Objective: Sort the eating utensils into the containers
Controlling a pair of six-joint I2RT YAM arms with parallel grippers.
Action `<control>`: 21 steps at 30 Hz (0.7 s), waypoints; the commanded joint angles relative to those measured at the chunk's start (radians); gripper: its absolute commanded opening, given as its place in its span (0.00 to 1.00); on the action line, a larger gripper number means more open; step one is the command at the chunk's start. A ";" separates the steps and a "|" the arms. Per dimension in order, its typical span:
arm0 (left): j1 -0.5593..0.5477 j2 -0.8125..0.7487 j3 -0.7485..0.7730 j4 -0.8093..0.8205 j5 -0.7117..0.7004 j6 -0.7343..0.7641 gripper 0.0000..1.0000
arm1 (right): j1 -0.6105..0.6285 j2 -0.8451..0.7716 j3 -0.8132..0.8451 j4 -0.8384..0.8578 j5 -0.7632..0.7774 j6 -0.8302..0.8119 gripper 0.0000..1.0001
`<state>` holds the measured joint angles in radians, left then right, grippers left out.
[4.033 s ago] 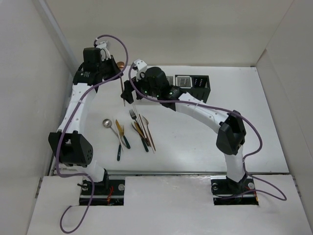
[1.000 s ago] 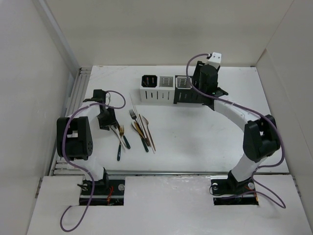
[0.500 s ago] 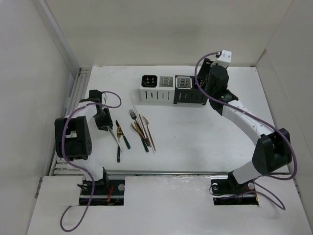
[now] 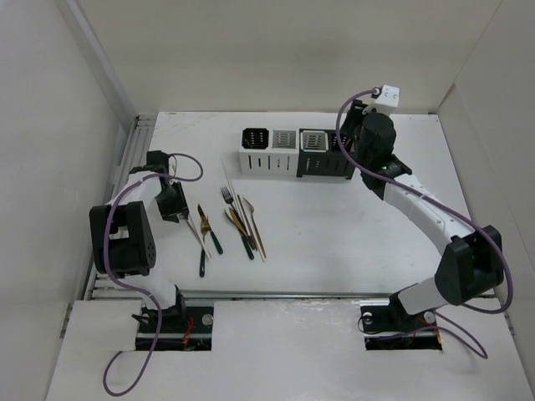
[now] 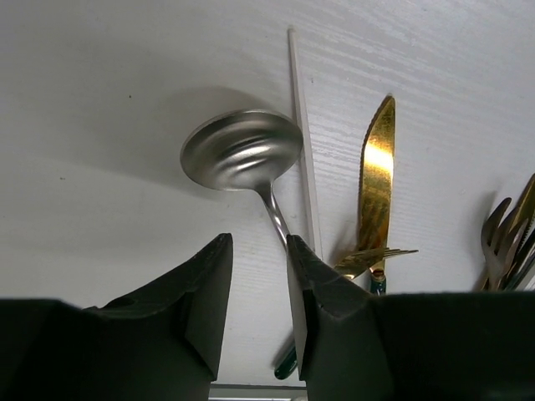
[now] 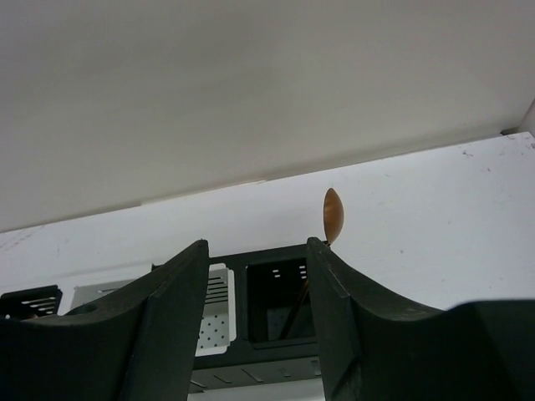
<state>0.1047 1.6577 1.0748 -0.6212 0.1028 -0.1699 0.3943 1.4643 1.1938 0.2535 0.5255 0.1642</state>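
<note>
- The left end effector [image 5: 259, 251] sits low over the bench [image 4: 334, 242], right at the silver spoon [image 5: 242, 150]. Its jaws are narrow, with the handle running in along one finger, and I can't tell if it's pinched.
- The right end effector [image 6: 257, 249] hangs spread and empty by the containers [image 4: 267, 160], where a copper spoon [image 6: 333, 213] stands in a black box.
- Step in hand: picking the spoon. The next move, I'd judge, is to firm the hold, lift and carry it to that box. The forks [image 4: 242, 221] wait nearby.

White painted table [image 4: 334, 242] between plain off-white walls [image 4: 276, 50] on three sides, soft even light.
</note>
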 commanded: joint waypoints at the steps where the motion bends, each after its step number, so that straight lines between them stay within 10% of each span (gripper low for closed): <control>1: 0.003 0.008 0.004 -0.022 0.009 0.004 0.29 | 0.008 -0.042 -0.014 0.024 -0.004 -0.014 0.55; 11: 0.003 0.097 -0.024 0.006 0.054 0.004 0.35 | 0.008 -0.081 -0.056 0.024 0.024 -0.023 0.55; 21: 0.012 0.113 0.005 -0.005 0.012 -0.022 0.03 | -0.012 -0.128 -0.056 0.024 0.033 -0.051 0.55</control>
<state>0.1108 1.7458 1.0744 -0.6243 0.1146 -0.1890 0.3897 1.3666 1.1301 0.2504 0.5426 0.1345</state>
